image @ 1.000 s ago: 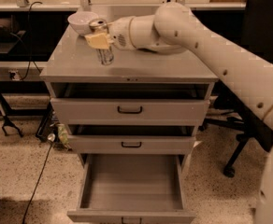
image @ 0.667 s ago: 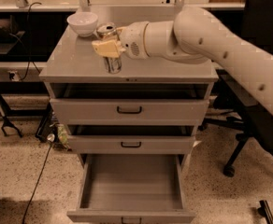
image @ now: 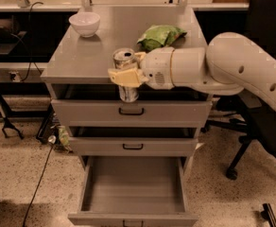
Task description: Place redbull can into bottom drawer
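My gripper point(image: 127, 70) is shut on the redbull can point(image: 126, 92), a slim silver can held upright with its pull-tab top showing. It hangs in the air in front of the cabinet's front edge, higher than the cabinet top. The bottom drawer point(image: 133, 208) is pulled out wide below it, a flat grey tray with nothing inside and a small dark handle at its front. The can is well above the drawer and slightly left of its middle.
The grey cabinet top point(image: 76, 56) carries a white bowl point(image: 84, 23) at the back left and a green bag point(image: 159, 35) at the right. The two upper drawers point(image: 131, 111) stand slightly ajar. A black office chair point(image: 265, 122) stands at the right.
My gripper has carried the can off the cabinet top, forward past the front edge. The green bag now shows behind the arm.
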Robot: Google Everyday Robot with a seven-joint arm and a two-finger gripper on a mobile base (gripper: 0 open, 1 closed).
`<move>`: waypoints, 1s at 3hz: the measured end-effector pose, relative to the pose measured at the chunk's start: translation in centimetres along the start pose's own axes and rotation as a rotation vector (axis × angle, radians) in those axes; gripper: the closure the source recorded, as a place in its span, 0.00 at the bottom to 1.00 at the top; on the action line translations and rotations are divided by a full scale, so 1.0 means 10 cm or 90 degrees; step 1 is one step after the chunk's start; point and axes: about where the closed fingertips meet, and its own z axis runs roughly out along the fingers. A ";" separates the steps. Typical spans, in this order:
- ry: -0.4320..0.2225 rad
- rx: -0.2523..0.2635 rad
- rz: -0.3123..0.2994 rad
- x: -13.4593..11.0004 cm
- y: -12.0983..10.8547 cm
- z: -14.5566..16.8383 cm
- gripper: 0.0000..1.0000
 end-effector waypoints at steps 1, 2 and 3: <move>0.002 0.005 -0.002 0.06 0.03 -0.11 1.00; 0.006 0.002 -0.022 0.04 0.04 -0.05 1.00; -0.006 -0.004 -0.018 0.43 0.22 0.05 1.00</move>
